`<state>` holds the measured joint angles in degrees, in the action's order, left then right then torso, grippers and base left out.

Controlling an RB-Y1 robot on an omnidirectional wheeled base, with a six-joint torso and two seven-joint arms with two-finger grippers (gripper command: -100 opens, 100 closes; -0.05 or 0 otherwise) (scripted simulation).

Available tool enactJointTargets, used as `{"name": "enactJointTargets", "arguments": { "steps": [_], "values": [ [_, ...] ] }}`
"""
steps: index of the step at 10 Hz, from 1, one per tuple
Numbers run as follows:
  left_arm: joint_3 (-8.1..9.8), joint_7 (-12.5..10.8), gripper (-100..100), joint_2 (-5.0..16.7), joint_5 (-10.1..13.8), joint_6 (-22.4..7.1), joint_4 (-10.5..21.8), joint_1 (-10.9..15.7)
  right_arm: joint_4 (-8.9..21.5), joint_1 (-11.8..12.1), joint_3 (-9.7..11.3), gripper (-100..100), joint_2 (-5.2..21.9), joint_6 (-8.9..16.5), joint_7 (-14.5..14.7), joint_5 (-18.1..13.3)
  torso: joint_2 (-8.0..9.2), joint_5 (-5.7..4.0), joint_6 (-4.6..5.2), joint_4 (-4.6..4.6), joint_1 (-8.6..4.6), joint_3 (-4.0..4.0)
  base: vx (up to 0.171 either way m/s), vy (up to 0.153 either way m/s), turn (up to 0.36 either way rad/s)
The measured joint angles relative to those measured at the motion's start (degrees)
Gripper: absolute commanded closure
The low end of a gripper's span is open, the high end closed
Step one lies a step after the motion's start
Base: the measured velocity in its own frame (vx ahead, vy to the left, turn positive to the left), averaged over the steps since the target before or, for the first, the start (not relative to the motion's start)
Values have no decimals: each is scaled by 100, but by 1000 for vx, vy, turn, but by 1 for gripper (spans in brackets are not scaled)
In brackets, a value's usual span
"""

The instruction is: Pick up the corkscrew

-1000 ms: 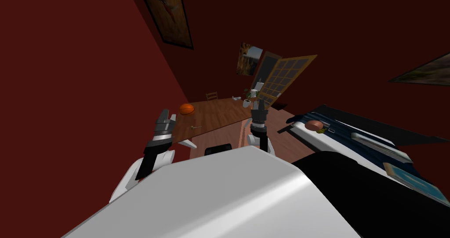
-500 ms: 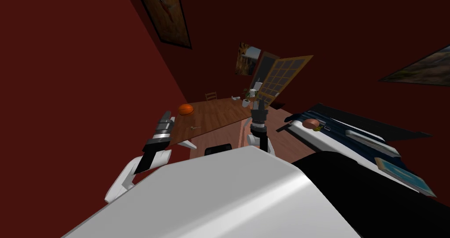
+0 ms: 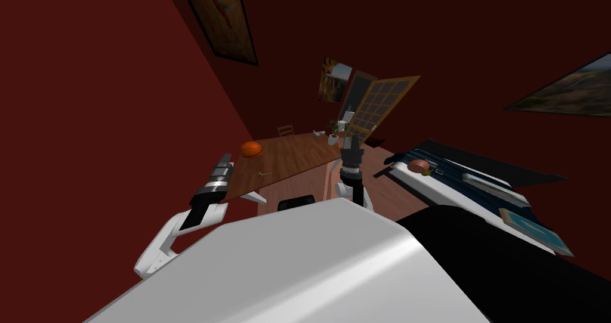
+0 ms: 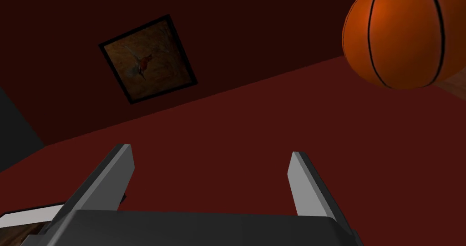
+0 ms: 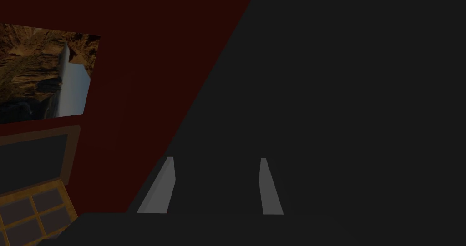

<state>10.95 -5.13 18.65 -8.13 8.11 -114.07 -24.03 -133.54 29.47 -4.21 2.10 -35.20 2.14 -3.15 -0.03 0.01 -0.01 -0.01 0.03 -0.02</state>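
Observation:
The corkscrew (image 3: 263, 173) is a small pale thing lying on the wooden table (image 3: 298, 155), near its close end. An orange basketball (image 3: 251, 149) rests on the table beyond it, by the red wall. My left gripper (image 3: 225, 158) hovers at the table's left edge, left of the corkscrew and apart from it. In the left wrist view that gripper (image 4: 209, 150) is open and empty, with the basketball (image 4: 400, 34) ahead and to one side. My right gripper (image 3: 351, 140) is raised over the table's right edge; its fingers (image 5: 216, 158) stand apart with nothing between them.
A chair (image 3: 286, 131) and small white items (image 3: 334, 137) stand at the table's far end, before a paned door (image 3: 376, 107). On the right a dark-topped white cabinet (image 3: 453, 185) carries a brown round thing (image 3: 419, 165) and flat items. The black shape near me is part of my own body.
My left arm has stretched out, its elbow swinging lower and to the left, while its gripper stays near the table's left edge. The whole head view has shifted slightly. The right arm holds still.

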Motion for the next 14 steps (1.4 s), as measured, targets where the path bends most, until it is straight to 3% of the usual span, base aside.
{"name": "enactJointTargets", "arguments": {
  "steps": [4, 8, 13, 14],
  "values": [
    [210, -6, -100, 238, -114, -596, 534, 313, 0, 0, 0, 0, 0, 0, 0, 0, -2, 0, -1, -1, 1, -1, 6, 4, -35],
    [340, -25, -100, 371, -171, -1069, 809, 482, 0, 0, 0, 0, 0, 0, 0, 0, 0, -1, -1, 0, -3, 0, 5, -3, -38],
    [624, -47, -100, 598, -302, -1920, 1412, 894, 0, 0, 0, 0, 0, 0, 0, 0, -5, -2, 2, -1, -7, -3, 11, -10, -51],
    [672, -56, -100, 613, -309, -2116, 1416, 859, 0, 0, 0, 0, 0, 0, 0, 0, -3, -2, -2, -1, -7, -2, 15, -16, -53]
  ]
}}
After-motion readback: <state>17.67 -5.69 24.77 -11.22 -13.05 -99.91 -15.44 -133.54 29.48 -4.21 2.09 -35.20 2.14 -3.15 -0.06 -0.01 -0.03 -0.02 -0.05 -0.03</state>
